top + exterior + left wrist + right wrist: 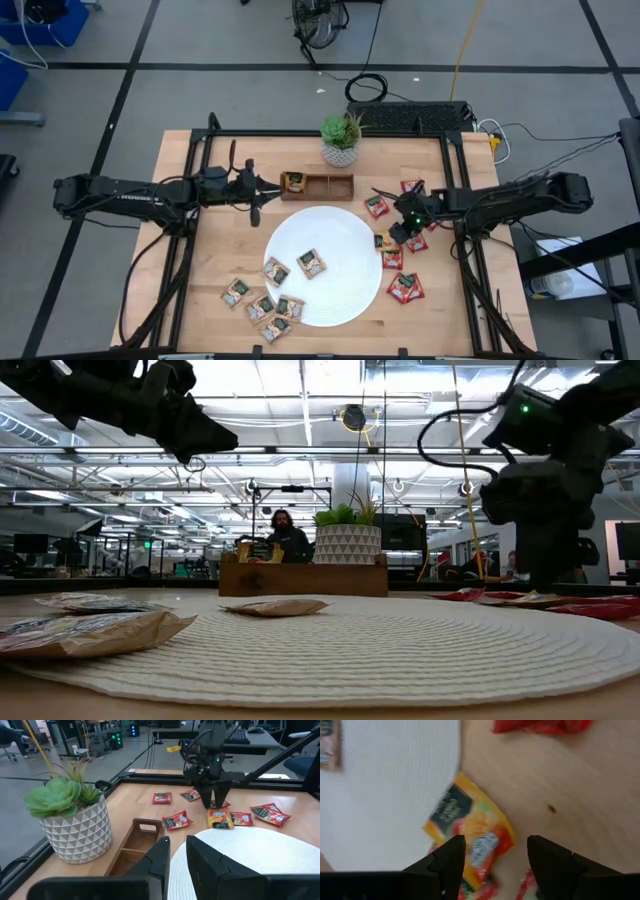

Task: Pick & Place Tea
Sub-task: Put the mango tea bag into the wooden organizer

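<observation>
Right wrist view shows the right gripper (495, 857) half open and empty, poised over an orange sachet (470, 832) that overlaps the edge of the white plate (395, 780). Near the plate's front edge, several tan sachets (258, 300) lie on the desk (190, 160), and two more (295, 266) rest on the plate itself. Red sachets (404, 287) are scattered just beside the plate's right rim. Beyond the plate, the wooden tray (318, 186) holds one sachet (293, 181) in its left compartment; the left gripper (257, 190) hangs beside it, fingers nearly together and holding nothing. Judging by this, sorting has barely begun, with nearly all sachets left.
</observation>
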